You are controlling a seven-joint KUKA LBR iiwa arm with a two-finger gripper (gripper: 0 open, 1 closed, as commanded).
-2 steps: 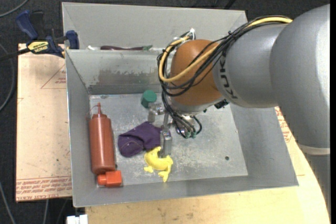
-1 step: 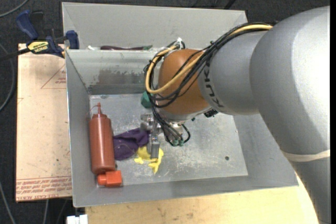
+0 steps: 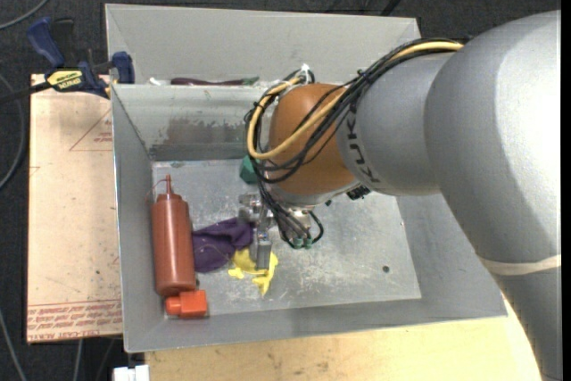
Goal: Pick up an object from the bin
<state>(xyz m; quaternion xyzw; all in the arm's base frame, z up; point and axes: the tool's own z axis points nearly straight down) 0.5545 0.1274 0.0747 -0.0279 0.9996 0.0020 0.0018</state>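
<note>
My gripper (image 3: 261,252) hangs low in the middle of the bin, its fingers pointing down onto a small yellow thing (image 3: 251,271) on the bin floor. A crumpled purple thing (image 3: 217,241) lies just left of the fingers, touching or nearly touching them. Further left, a red-brown squeeze bottle (image 3: 172,244) lies along the bin's left side, nozzle towards the back. An orange cap-like block (image 3: 186,305) sits at the bottle's near end. A green thing (image 3: 247,167) peeks out behind the gripper, mostly hidden by the arm's orange cover.
The arm with its orange cover and cables reaches in from the right and hides the bin's back middle. The bin floor to the right of the gripper is bare metal.
</note>
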